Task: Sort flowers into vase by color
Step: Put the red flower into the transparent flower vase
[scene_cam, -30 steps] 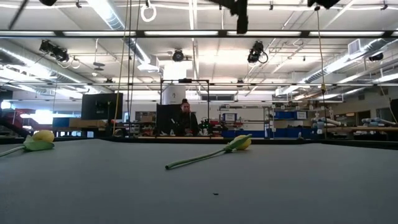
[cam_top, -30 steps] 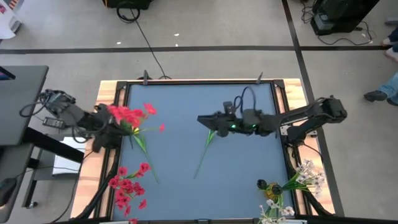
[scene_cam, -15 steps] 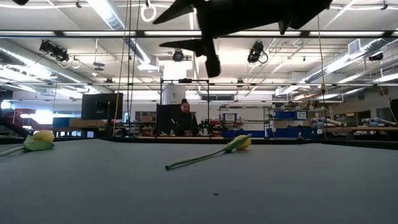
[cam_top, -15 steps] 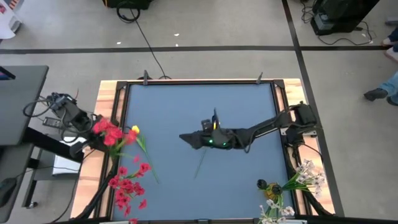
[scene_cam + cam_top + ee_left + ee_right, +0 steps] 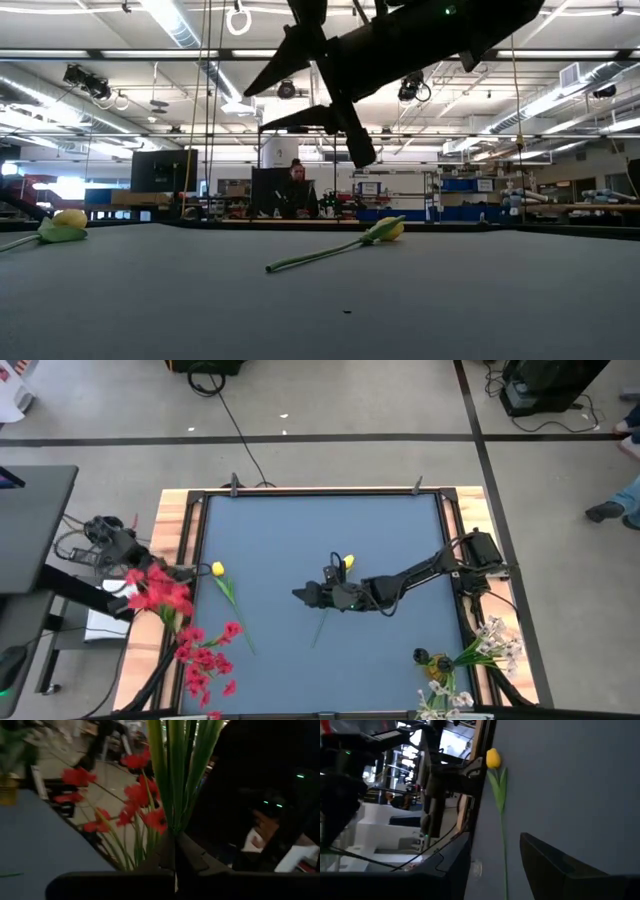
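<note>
Sorting is looking partly done: a red cluster (image 5: 205,660) is already sitting off the surface's (image 5: 280,540) left corner and white sprays (image 5: 480,650) off its right corner. The left gripper (image 5: 175,855), clamped on a second red cluster (image 5: 155,592), is hanging beyond the surface's left edge. Two yellow tulips are lying loose: one tulip (image 5: 222,582) near that edge, the middle tulip (image 5: 335,592) under the right gripper (image 5: 303,595), fingers apart.

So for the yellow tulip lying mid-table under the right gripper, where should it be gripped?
Grip the yellow tulip mid-stem, coming straight down. It lies flat, and the right gripper hovers open above it. The stem is thin, so the fingers should straddle it crosswise, clear of the bloom.
</note>
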`<act>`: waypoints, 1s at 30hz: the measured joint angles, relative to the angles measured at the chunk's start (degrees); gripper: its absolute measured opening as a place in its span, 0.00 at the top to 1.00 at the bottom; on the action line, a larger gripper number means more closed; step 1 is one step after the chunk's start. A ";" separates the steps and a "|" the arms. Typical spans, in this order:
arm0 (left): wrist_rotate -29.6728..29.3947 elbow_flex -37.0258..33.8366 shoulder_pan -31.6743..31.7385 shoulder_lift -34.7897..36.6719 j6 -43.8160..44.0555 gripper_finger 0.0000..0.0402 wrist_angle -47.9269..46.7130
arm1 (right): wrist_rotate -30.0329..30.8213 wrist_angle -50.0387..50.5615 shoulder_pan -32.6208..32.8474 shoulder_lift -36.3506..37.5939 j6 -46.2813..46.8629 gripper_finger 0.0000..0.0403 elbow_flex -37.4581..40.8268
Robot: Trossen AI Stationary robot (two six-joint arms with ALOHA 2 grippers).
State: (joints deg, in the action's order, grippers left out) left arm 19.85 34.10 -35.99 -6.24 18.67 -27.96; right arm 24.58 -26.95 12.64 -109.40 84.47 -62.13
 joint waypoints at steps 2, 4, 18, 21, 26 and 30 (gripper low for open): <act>2.22 -2.50 0.00 0.00 -0.01 1.00 1.46 | 0.16 -0.52 0.00 0.15 0.14 0.56 -0.02; 3.42 -4.26 0.00 0.00 -0.61 1.00 1.50 | 0.92 -0.41 0.02 0.33 0.96 0.56 -0.02; 2.15 -4.76 0.02 0.03 -6.55 1.00 0.95 | 1.11 -1.71 -0.25 0.45 1.46 0.56 -0.02; 2.13 -4.76 0.02 0.02 -7.22 1.00 0.78 | 0.90 -1.74 -0.50 0.45 1.44 0.56 -0.02; 2.13 -4.76 0.02 0.02 -6.94 0.96 0.21 | -0.22 -2.89 -0.50 0.48 1.02 0.56 -0.02; 1.80 -4.76 0.02 -0.09 -7.83 0.88 0.28 | -1.28 -3.01 -0.48 0.50 1.00 0.56 -0.02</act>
State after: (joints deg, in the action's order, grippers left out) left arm 21.64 29.34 -35.97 -6.33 10.84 -27.68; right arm 23.30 -29.95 12.16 -108.90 85.47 -62.15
